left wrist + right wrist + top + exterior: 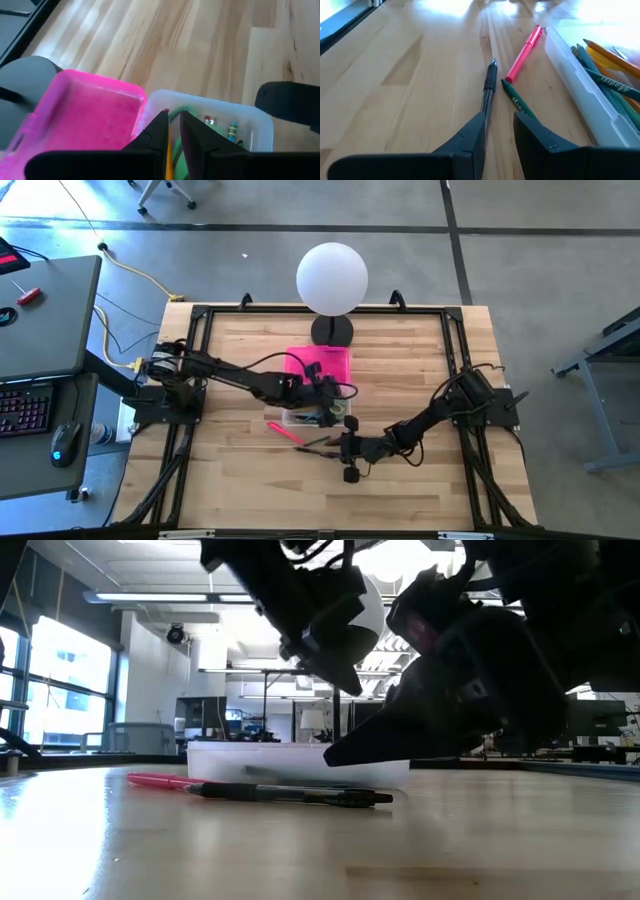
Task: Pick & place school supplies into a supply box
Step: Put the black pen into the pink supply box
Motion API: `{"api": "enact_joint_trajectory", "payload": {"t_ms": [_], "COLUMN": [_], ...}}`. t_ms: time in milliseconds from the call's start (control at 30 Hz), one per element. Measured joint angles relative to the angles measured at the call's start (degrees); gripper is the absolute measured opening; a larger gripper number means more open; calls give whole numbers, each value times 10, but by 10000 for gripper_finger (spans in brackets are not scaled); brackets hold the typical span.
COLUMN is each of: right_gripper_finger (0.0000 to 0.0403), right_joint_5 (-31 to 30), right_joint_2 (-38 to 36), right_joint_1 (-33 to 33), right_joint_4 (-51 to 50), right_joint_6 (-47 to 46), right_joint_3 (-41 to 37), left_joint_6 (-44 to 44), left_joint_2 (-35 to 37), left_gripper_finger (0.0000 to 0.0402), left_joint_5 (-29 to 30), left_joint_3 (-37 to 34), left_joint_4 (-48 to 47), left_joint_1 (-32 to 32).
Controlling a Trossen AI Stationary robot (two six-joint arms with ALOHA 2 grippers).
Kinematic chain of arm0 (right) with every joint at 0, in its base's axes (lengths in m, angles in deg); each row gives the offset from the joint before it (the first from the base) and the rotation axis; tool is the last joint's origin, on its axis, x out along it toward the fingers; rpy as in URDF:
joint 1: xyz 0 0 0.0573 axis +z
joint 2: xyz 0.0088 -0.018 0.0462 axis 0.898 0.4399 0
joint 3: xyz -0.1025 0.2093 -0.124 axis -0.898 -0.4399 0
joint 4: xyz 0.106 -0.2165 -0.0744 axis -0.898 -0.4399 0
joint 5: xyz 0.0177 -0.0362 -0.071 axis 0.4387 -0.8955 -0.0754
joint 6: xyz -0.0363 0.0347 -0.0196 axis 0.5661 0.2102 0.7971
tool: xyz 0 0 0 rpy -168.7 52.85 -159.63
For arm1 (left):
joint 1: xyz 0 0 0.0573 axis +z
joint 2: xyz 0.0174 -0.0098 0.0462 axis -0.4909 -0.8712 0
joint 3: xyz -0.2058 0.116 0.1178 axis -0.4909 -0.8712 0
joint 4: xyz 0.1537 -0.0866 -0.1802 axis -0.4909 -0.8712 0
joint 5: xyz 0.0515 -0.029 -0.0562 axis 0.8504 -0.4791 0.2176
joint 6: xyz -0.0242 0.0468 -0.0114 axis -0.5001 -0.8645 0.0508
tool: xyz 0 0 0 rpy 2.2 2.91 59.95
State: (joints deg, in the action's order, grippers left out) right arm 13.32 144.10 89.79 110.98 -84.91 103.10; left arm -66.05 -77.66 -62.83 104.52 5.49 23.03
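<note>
A white globe lamp (pixel 332 278) stood on a round black base (pixel 332 332) at the wooden table's (pixel 240 490) twelve o'clock edge. Off the table toward nine o'clock sat a grey desk (pixel 45 315) carrying a red object (pixel 29 295), with a backlit keyboard (pixel 24 410) and a mouse (pixel 65 442) just below. A yellow cable (pixel 140 277) ran across the floor at ten o'clock.

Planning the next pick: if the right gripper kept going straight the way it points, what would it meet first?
Probably the black pen, lying on the table in line with the right gripper. A green pencil lies just beside that line, so depth leaves some doubt.
</note>
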Motion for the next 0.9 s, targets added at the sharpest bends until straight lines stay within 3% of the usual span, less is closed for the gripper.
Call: {"api": "enact_joint_trajectory", "payload": {"t_ms": [233, 533, 733, 900], "right_gripper_finger": [83, 83, 83, 79], "right_joint_5": [-2, -30, -52, -103], "right_joint_2": [21, 67, 111, 155], "right_joint_1": [3, 17, 12, 26], "right_joint_4": [8, -44, -39, 9], "right_joint_6": [-17, 3, -35, -39], "right_joint_3": [10, 68, 71, 70], "left_joint_6": [1, 32, 162, 282], "left_joint_2": [0, 6, 8, 6], "left_gripper_finger": [64, 22, 41, 55], "left_joint_5": [22, 149, 235, 290], "left_joint_3": [81, 278, 448, 526], "left_joint_4": [-128, -434, -655, -762], "left_joint_1": [-5, -73, -162, -249]}}
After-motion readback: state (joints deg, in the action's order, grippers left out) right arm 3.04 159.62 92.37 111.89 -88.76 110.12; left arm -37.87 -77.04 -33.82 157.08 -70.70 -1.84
